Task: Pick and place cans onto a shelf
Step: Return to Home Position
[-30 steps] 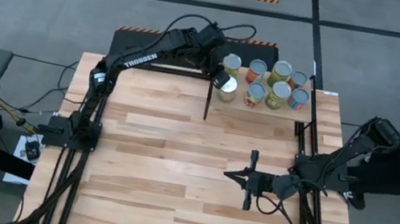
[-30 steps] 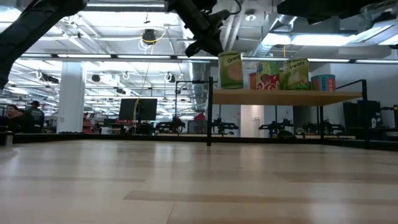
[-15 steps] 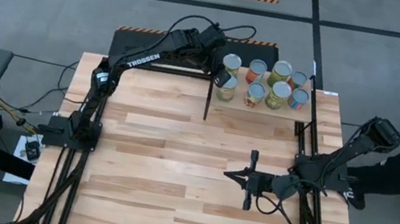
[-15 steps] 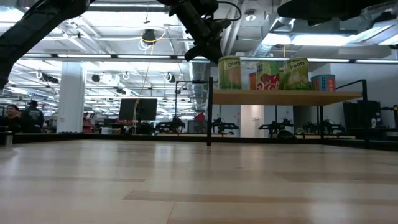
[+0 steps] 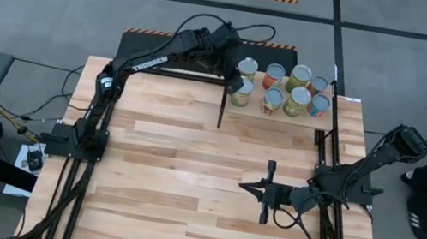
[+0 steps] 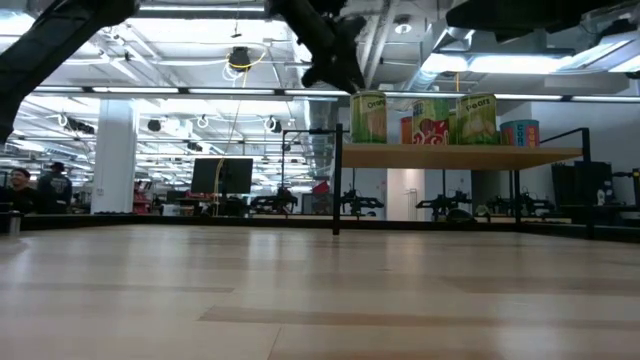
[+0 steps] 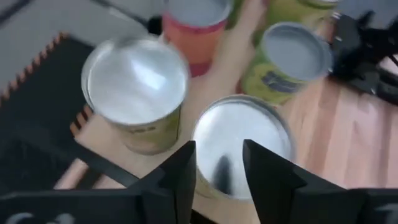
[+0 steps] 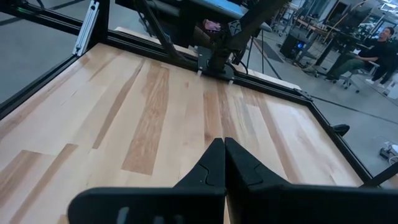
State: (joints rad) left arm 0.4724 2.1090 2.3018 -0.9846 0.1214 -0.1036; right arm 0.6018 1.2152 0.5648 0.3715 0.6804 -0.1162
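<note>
Table point(image 5: 187, 176): pale striped planks, black frame.
Shelf point(image 5: 280, 117): light wood board on thin black legs, at the table's top-right corner in the high view.
Cans point(image 5: 297, 100): eight upright on the shelf in two rows; silver lids; green, orange and blue labels.
Left gripper point(image 5: 236, 81): over the shelf's left end, fingers apart, empty.
Right gripper point(image 5: 244, 186): over bare table, fingers together, empty.

My left end effector point(image 7: 219, 152) hides part of the nearest can point(image 7: 242, 134); the red-orange can point(image 7: 194, 28) runs past the picture's edge.
</note>
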